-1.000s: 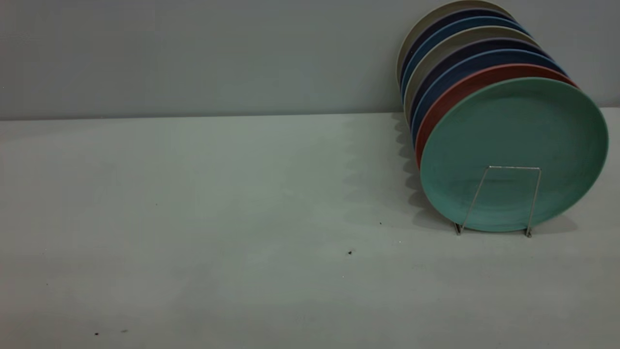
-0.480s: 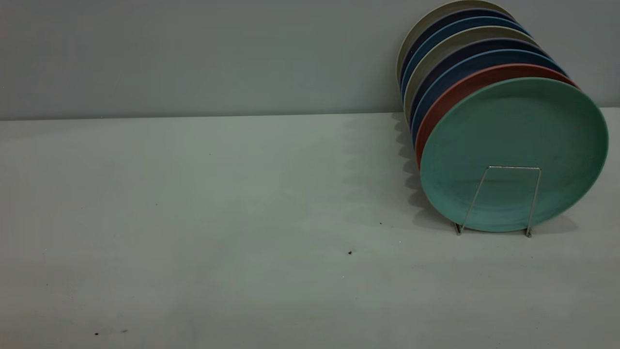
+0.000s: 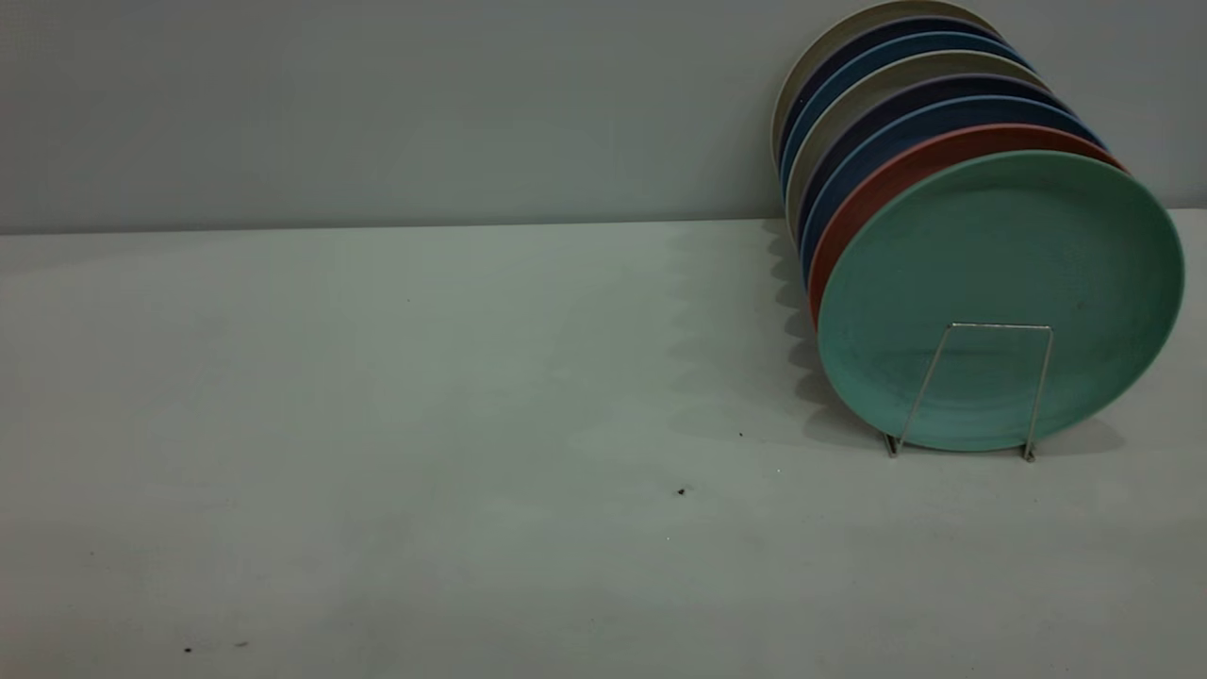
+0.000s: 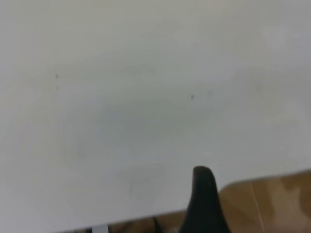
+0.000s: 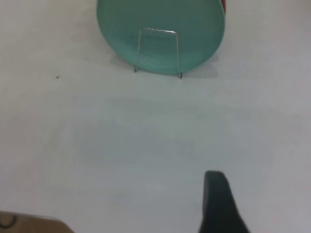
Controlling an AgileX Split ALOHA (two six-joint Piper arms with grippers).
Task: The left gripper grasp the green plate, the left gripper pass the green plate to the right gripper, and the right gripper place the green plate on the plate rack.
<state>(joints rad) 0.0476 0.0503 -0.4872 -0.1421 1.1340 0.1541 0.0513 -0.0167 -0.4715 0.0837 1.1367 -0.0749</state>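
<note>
Item: green plate (image 3: pixel 1000 283). Loc: far right of worktop (image 3: pixel 377 424), frontmost slot of wire plate rack (image 3: pixel 981 377), on edge, leaning back on salmon-pink plate (image 3: pixel 882 184) w/ blue and beige plates behind; front loop stops its foot sliding out.
Left hand (image 4: pixel 203 194): one finger seen, over bare worktop nr its edge, well apart from rack; spread or pressed, can't tell.
Right hand (image 5: pixel 217 199): one finger seen, facing rack from a distance; likewise can't tell.
Status: placement looks done.

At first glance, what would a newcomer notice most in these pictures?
The row of plates standing on edge at the table's far right draws the eye, with the green plate in front, held behind a wire loop of the plate rack. Just behind it stands a salmon-pink plate, then blue and grey ones.
</note>
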